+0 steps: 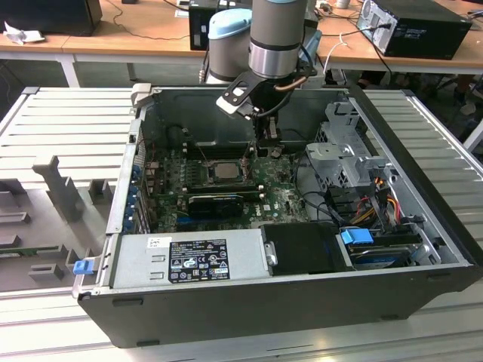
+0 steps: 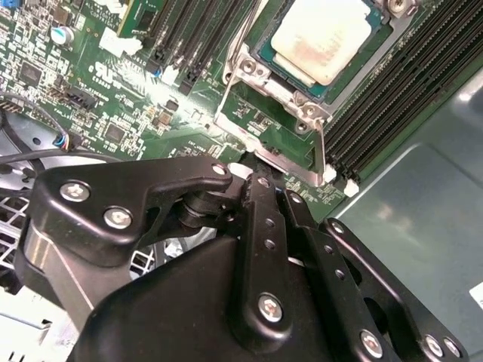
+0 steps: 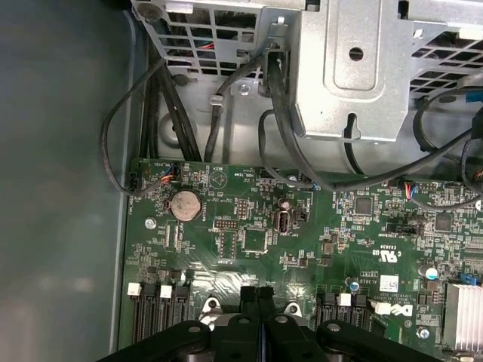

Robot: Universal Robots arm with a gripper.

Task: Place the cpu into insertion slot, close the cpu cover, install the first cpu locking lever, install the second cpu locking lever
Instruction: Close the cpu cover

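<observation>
The cpu (image 2: pixel 324 34), a pale square chip, lies flat in the insertion slot (image 2: pixel 266 74) on the green board; it is also the pale square at the board's middle (image 1: pixel 225 170) in the exterior view. The silver cpu cover (image 2: pixel 300 96) stands open, tilted up at the socket's side. Thin metal lever rods (image 2: pixel 230 79) run along the socket's sides. My gripper (image 2: pixel 273 187) is shut, its black fingertips together just off the socket's corner by a lever end; whether they touch it I cannot tell. Its closed tips (image 3: pixel 257 292) also hover over the board, and the gripper (image 1: pixel 268 142) hangs inside the case.
Long black memory slots (image 2: pixel 392 98) flank the socket. A grey drive cage (image 3: pixel 355 68) with black cables (image 3: pixel 151 113) stands past the board edge. A black card (image 1: pixel 219 202) and the power supply (image 1: pixel 189 260) lie toward the case front. The case wall (image 3: pixel 60 188) bounds one side.
</observation>
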